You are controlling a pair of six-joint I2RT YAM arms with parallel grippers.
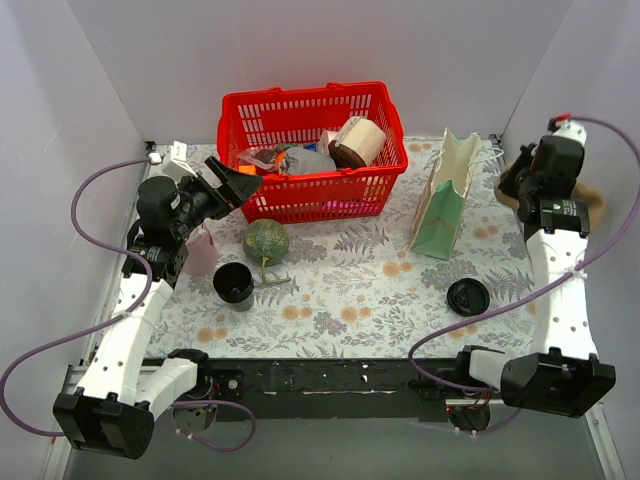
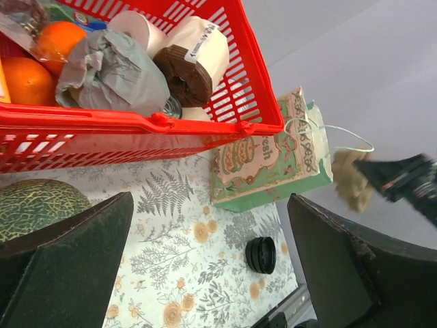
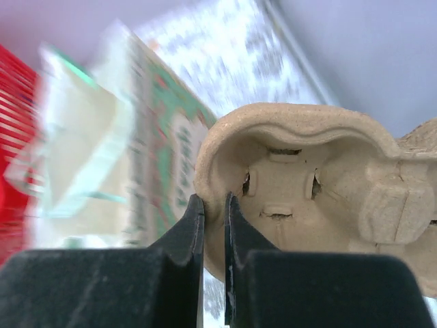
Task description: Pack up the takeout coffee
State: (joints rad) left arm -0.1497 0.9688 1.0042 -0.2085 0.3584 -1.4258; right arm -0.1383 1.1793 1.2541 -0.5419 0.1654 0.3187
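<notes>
A black coffee cup (image 1: 233, 284) stands open on the floral table, left of centre. Its black lid (image 1: 468, 297) lies to the right and also shows in the left wrist view (image 2: 261, 255). A green and cream paper bag (image 1: 443, 197) stands open near the right arm; in the left wrist view (image 2: 270, 160) it shows past the basket. My right gripper (image 1: 518, 182) is shut on the rim of a brown pulp cup carrier (image 3: 321, 184) and holds it in the air right of the bag. My left gripper (image 1: 228, 184) is open and empty beside the basket's left end, fingers (image 2: 75, 239) wide apart.
A red basket (image 1: 312, 196) at the back holds oranges, a grey wrapped bundle (image 2: 113, 72) and paper rolls. A green melon (image 1: 265, 240) lies in front of it, beside the cup. A pink object (image 1: 202, 252) sits under the left arm. White walls close in on three sides.
</notes>
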